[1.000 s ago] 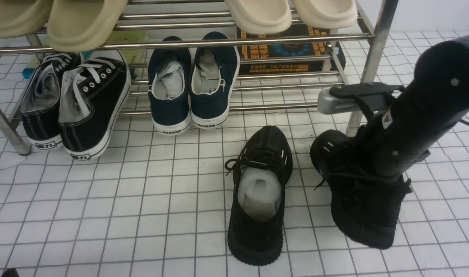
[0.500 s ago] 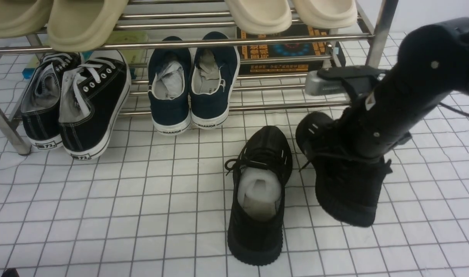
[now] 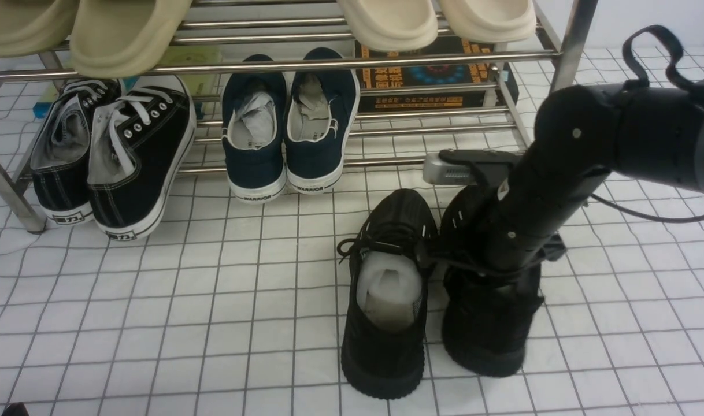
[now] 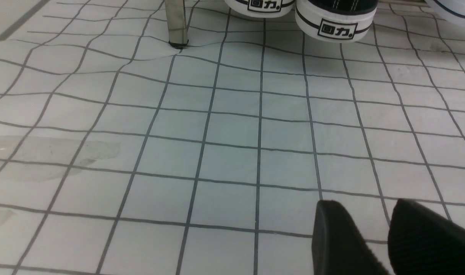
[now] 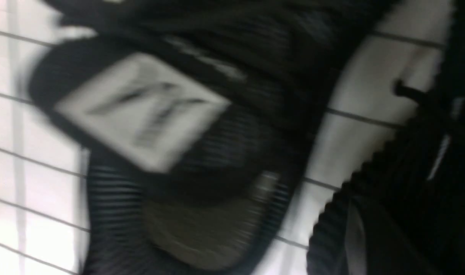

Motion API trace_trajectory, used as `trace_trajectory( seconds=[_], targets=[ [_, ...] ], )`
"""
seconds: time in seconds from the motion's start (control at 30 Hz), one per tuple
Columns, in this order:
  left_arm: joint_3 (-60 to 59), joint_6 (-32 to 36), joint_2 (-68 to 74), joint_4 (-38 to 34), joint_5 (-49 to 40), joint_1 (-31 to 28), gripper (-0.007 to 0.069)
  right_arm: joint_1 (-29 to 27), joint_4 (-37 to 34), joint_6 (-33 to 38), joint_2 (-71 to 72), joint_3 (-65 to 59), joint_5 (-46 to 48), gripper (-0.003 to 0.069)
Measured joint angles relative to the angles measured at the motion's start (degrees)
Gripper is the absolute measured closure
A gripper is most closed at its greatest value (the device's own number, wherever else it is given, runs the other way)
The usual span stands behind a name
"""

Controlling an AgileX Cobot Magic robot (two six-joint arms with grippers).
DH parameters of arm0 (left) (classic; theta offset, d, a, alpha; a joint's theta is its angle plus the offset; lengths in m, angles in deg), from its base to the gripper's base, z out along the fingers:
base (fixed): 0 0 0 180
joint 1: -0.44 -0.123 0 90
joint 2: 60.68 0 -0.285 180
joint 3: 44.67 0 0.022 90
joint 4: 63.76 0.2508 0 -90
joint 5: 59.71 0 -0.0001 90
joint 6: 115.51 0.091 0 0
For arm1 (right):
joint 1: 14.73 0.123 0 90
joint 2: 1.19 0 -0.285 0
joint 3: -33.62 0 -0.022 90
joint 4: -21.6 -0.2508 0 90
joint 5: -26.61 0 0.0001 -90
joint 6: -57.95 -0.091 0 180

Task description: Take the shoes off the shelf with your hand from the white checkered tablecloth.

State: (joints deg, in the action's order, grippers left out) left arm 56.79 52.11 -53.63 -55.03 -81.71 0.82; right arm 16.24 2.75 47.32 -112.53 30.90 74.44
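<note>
Both black shoes (image 3: 386,300) are on the checkered tablecloth (image 3: 155,300), side by side, just in front of the shelf (image 3: 352,62). R end effector (image 3: 498,267) is inside one shoe; I cannot tell its grip. L end effector (image 4: 368,206) — tips seem slightly apart, empty.

We see both black shoes (image 3: 384,358) on the tablecloth (image 3: 155,323) in front of the shelf (image 3: 566,52); right arm (image 3: 548,190) covers the one nearer the shelf's post.
</note>
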Motion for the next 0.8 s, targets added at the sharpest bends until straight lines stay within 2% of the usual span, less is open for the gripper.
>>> trace_trajectory(
  seconds=[0.03,0.23,0.33,0.43,0.5,0.57,0.8],
  targets=[
    [0.0,0.0,0.0,0.0,0.0,0.0,0.0385,0.1,-0.2,0.0,0.0,0.0,-0.2,0.0573],
    [0.0,0.0,0.0,0.0,0.0,0.0,0.0385,1.8,-0.8,0.4,0.0,0.3,-1.5,0.0387],
    [0.0,0.0,0.0,0.0,0.0,0.0,0.0385,1.4,-0.8,0.9,0.0,2.4,3.7,0.0316],
    [0.0,0.0,0.0,0.0,0.0,0.0,0.0385,0.6,0.7,3.0,0.4,6.2,10.4,0.0294],
    [0.0,0.0,0.0,0.0,0.0,0.0,0.0385,0.1,2.5,4.1,1.3,8.9,14.9,0.0303],
    [0.0,0.0,0.0,0.0,0.0,0.0,0.0385,-0.4,5.7,4.5,3.1,12.3,19.5,0.0342],
    [0.0,0.0,0.0,0.0,0.0,0.0,0.0385,-0.5,17.4,4.9,16.2,14.2,22.6,0.0612]
  ],
)
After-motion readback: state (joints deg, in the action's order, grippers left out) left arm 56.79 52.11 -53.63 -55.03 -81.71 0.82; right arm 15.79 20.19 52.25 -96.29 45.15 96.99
